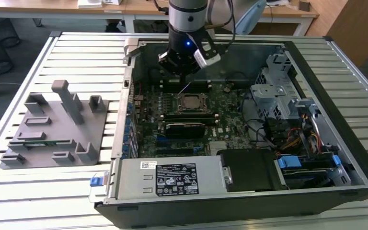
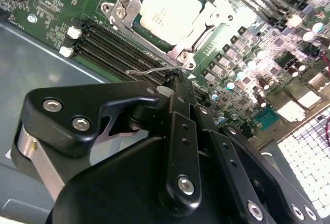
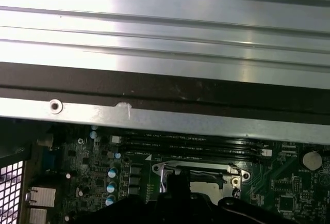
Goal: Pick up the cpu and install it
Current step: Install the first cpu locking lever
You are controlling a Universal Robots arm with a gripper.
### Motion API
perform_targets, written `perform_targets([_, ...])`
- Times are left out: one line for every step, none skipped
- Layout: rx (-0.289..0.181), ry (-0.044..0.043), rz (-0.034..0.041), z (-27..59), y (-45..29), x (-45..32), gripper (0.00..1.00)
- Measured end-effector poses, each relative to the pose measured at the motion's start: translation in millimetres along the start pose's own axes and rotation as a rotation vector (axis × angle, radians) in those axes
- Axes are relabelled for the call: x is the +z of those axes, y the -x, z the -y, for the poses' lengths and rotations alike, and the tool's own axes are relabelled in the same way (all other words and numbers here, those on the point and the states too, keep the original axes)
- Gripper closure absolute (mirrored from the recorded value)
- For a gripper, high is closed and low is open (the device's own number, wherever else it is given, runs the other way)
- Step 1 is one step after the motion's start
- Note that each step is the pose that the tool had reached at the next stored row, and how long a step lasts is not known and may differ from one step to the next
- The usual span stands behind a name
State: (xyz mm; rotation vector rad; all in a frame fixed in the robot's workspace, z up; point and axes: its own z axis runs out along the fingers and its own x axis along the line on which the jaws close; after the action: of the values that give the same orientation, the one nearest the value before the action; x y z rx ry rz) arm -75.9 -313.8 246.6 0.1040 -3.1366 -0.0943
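Second wrist view: cpu (image 2: 167, 10) flat in socket frame (image 2: 154, 33), silver top up.

cpu (image 1: 189, 102): in socket, mid motherboard (image 1: 225, 122), inside case (image 1: 337, 86)
gripper (image 1: 182, 73): above cpu's far side
holder tray (image 1: 50, 127): on desk (image 1: 56, 191), exterior view's left of case

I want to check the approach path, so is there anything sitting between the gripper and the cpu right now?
The socket's raised metal lever does. The cpu already sits in its socket frame, top uncovered. The gripper hangs above the motherboard, beside the socket, with that lever between them.
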Motion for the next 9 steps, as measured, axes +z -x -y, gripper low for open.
perform_targets([0.0,0.0055,0.0016,0.0,0.0,0.5,0.89])
perform_targets([0.0,0.0073,0.0046,0.0,0.0,1.0,0.89])
perform_targets([0.0,0.0071,0.0089,0.0,0.0,1.3,0.89])
perform_targets([-0.001,0.0067,0.0129,0.1,0.0,1.5,0.89])
perform_targets([0.0,0.0061,0.015,0.0,0.1,1.9,0.89])
perform_targets([0.002,0.0047,0.0166,-0.2,0.2,2.4,0.89])
perform_targets([0.005,0.0035,0.0178,-0.5,0.4,3.0,0.89])
perform_targets([0.006,0.0033,0.0182,-1.1,0.9,3.6,0.89])
perform_targets([0.006,0.0033,0.0183,-1.9,1.6,4.2,0.89])
